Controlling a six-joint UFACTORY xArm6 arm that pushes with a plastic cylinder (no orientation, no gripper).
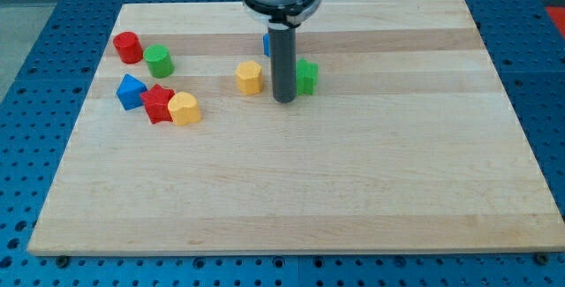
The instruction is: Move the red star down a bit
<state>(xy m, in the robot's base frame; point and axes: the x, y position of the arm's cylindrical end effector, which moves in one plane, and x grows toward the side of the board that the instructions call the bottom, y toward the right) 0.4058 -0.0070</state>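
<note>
The red star [158, 103] lies near the left side of the worktop [291, 190], in a tight cluster. A blue block [131, 90] touches it on the view's left, and a yellow block [184, 109], rounded on one side, presses against it on the view's right. Just above this group stand a green cylinder [159, 60] and a red cylinder [128, 47], close beside each other.

Well apart, toward the view's top centre, my tip [283, 101] rests on the wood between a yellow hexagonal block [250, 77] on its left and a green block [306, 76] on its right. The green one seems to touch the rod, though the rod covers part of it, so its shape is hard to make out. A second blue block [266, 44] peeks out behind the rod, mostly hidden.

The end effector is a plain rod with no jaws, holding nothing, and it is far from the red star.
</note>
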